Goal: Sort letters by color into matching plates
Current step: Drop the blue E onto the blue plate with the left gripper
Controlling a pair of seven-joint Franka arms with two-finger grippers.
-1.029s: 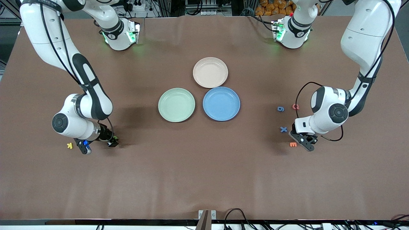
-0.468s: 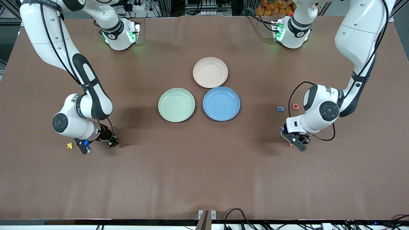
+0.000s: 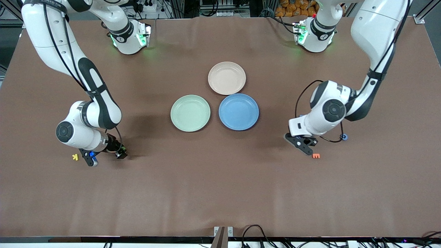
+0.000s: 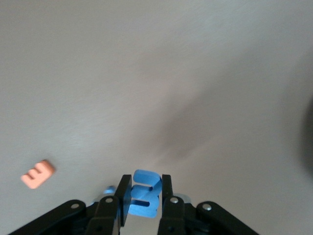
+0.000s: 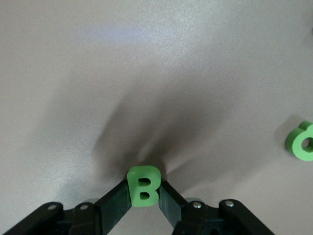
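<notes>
The pale green plate (image 3: 190, 113) and the blue plate (image 3: 238, 111) sit side by side mid-table. My left gripper (image 3: 304, 144) hangs over the table between the blue plate and an orange letter, shut on a blue letter (image 4: 145, 196) that stands between its jaws (image 4: 143, 183). My right gripper (image 3: 121, 152) is low at the table toward the right arm's end, its fingers shut on a green letter B (image 5: 143, 185). Another green letter (image 5: 302, 142) lies close by in the right wrist view. One more blue letter (image 3: 344, 137) lies under the left arm's wrist.
A beige plate (image 3: 226, 78) touches the blue plate, farther from the front camera. An orange E (image 3: 316, 156) lies just nearer the camera than the left gripper. A yellow K (image 3: 75, 157) lies beside the right gripper.
The left arm has swung from the letter cluster toward the plates, carrying the blue letter. The right gripper has closed on the green B; that arm has stayed in place.
</notes>
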